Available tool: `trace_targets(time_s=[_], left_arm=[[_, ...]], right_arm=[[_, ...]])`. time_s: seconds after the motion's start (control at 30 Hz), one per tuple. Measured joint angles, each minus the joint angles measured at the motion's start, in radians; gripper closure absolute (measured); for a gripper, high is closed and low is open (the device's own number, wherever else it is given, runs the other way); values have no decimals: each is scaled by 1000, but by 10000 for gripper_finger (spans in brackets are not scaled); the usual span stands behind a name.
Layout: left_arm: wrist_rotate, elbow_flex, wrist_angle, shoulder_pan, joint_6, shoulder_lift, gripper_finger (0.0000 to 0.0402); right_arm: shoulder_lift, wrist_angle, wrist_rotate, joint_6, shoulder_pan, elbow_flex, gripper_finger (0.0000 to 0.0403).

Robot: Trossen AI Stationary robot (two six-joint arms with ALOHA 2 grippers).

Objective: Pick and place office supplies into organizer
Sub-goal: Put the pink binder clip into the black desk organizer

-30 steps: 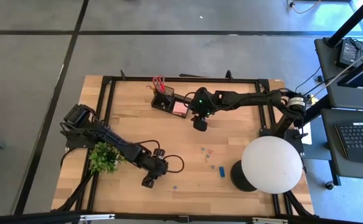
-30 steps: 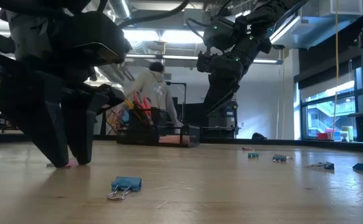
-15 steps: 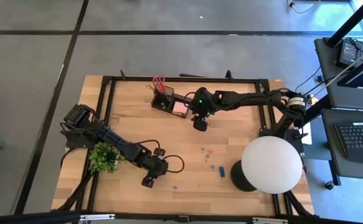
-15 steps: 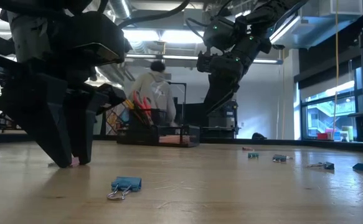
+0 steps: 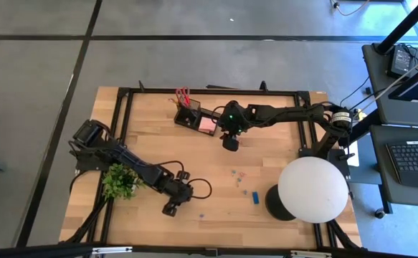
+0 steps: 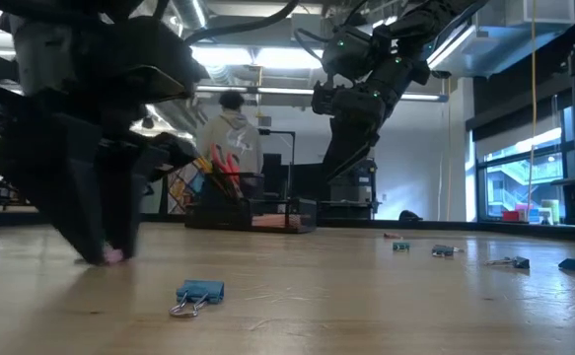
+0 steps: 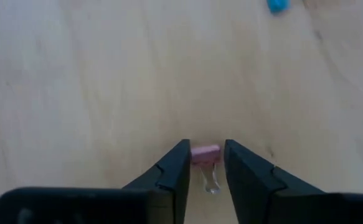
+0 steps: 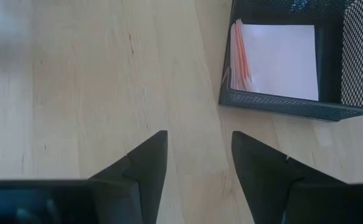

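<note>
While its two dark fingers are pressing in on either side of a small pink binder clip (image 7: pixel 205 154) lying on the pale wooden table (image 5: pixel 280 161), the left gripper (image 7: pixel 205 163) is sitting low at the table's near edge, beside a green potted plant (image 5: pixel 120 181). The clip's wire loop is showing between the fingertips, and the fingers are touching or nearly touching its body; whether it is off the wood cannot be told. A blue binder clip (image 6: pixel 199 294) is lying just beside that gripper, nearer the low camera. Across the table, the right gripper (image 8: pixel 197 155) is hanging with its fingers apart and nothing between them, just beside the black wire-mesh organizer (image 8: pixel 274 102), whose low tray is holding a pink square sticky-note pad (image 8: pixel 274 61). Red-handled scissors (image 5: pixel 182 94) are standing in its taller cup. More tiny clips (image 5: pixel 236 174) and a small blue block (image 5: pixel 255 196) are lying loose near the white globe lamp (image 5: pixel 312 189).
</note>
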Motion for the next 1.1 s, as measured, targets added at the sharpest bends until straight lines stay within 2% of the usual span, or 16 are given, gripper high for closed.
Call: trace_targets(time_s=[0.13, 0.3, 0.5, 0.67, 0.93, 1.1], left_arm=[[5, -2, -16, 10, 0, -47, 322], [-46, -1, -40, 37, -29, -89, 339], [-19, -1, -54, 47, -30, -100, 340], [50, 0, -49, 36, -2, -100, 314], [52, 1, -48, 35, -17, -100, 251], [53, 3, -43, 20, -37, -80, 233]], right_arm=[[0, 0, 0, 0, 0, 0, 221], [0, 0, 0, 0, 0, 0, 221], [0, -1, 0, 0, 0, 0, 221], [0, -2, 0, 0, 0, 0, 221], [0, -1, 0, 0, 0, 0, 221], [0, 0, 0, 1, 0, 0, 221]])
